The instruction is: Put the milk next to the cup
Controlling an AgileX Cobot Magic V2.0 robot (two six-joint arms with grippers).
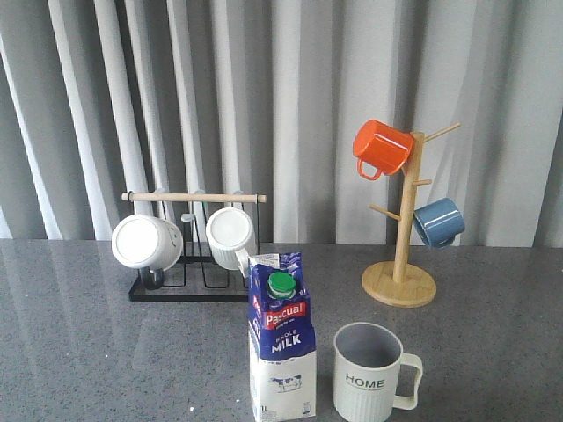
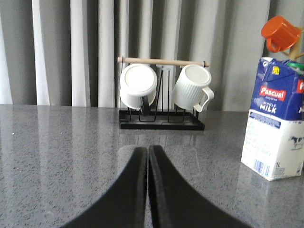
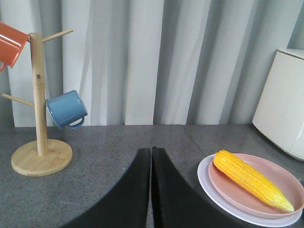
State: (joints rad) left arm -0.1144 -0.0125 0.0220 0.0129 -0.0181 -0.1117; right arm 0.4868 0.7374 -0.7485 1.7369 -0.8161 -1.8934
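The milk (image 1: pixel 281 338) is a tall blue-and-white carton with a green cap, standing upright near the table's front edge; the left wrist view also shows the milk (image 2: pixel 275 123). Just to its right stands the cup (image 1: pixel 371 374), a pale ribbed mug marked "HOME", handle to the right, with a small gap between the two. My left gripper (image 2: pixel 147 149) is shut and empty, low over the table, left of the carton. My right gripper (image 3: pixel 151 151) is shut and empty too. Neither gripper appears in the front view.
A black rack (image 1: pixel 189 286) with two white mugs (image 1: pixel 147 242) stands behind the carton. A wooden mug tree (image 1: pixel 400 281) holds an orange mug (image 1: pixel 381 148) and a blue mug (image 1: pixel 438 221). A plate (image 3: pixel 213 190) with corn (image 3: pixel 250 179) lies at the right, beside a cream appliance (image 3: pixel 282 104).
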